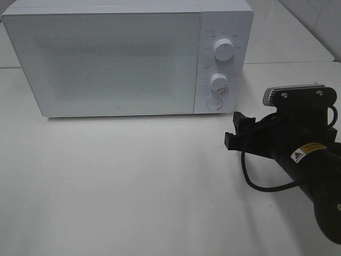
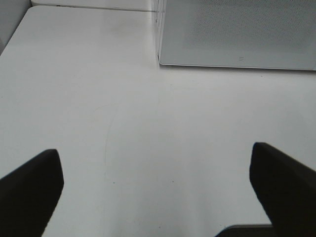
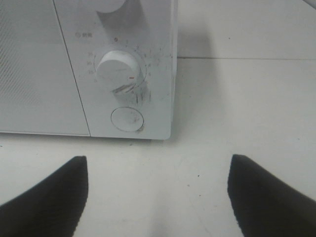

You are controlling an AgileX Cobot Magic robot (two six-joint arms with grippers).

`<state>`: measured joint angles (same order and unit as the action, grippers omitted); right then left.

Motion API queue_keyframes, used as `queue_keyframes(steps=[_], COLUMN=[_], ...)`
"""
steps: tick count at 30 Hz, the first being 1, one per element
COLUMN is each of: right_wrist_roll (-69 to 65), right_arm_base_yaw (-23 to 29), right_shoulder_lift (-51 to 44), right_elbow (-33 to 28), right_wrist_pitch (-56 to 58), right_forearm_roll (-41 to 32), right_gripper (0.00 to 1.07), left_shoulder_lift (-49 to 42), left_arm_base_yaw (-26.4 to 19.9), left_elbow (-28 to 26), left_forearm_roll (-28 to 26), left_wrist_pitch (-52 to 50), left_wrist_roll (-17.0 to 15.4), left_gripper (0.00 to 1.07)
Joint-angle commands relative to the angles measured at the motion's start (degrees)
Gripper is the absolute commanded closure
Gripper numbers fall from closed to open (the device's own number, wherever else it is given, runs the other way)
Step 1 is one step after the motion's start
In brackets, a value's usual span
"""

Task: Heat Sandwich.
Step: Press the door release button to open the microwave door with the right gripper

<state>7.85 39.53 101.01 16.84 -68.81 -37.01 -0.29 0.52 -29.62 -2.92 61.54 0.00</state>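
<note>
Behind microwave door (image 1: 106, 61), interior obscured

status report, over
Left end effector open, empty. Right end effector open, empty, facing round button. Sandwich not in view. Microwave door shut.

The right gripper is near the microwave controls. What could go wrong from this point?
1. The open right gripper faces the round button. The lower knob sits close above it, so a push that lands too high might turn the knob instead.
2. The microwave stands free on the smooth table, so a hard push might slide it back.
</note>
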Motion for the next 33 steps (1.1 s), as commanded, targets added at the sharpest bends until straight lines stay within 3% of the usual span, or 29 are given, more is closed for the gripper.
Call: queue_keyframes(steps=[1, 11, 25, 33], right_wrist_roll=[0.5, -4.4, -50.5, -77.3], right_arm_base_yaw=[2.9, 4.6, 4.6, 4.6], right_shoulder_lift=[1.1, 1.8, 1.8, 1.8], right_elbow=[0.2, 0.9, 0.9, 0.9], right_wrist_pitch=[-2.3, -1.8, -1.7, -1.6], right_forearm_roll=[-3.9, -4.6, -4.6, -4.5], right_gripper=[0.31, 0.31, 0.33, 0.43], left_shoulder_lift=[-1.0, -1.0, -1.0, -1.0], left_arm_base_yaw=[-0.2, -0.2, -0.2, -0.2], left_elbow=[0.1, 0.1, 0.1, 0.1], left_forearm_roll=[0.0, 0.0, 0.0, 0.0], left_wrist_pitch=[-0.3, -0.3, -0.3, -0.3], left_wrist_roll=[0.0, 0.0, 0.0, 0.0], left_gripper=[0.1, 0.1, 0.1, 0.1])
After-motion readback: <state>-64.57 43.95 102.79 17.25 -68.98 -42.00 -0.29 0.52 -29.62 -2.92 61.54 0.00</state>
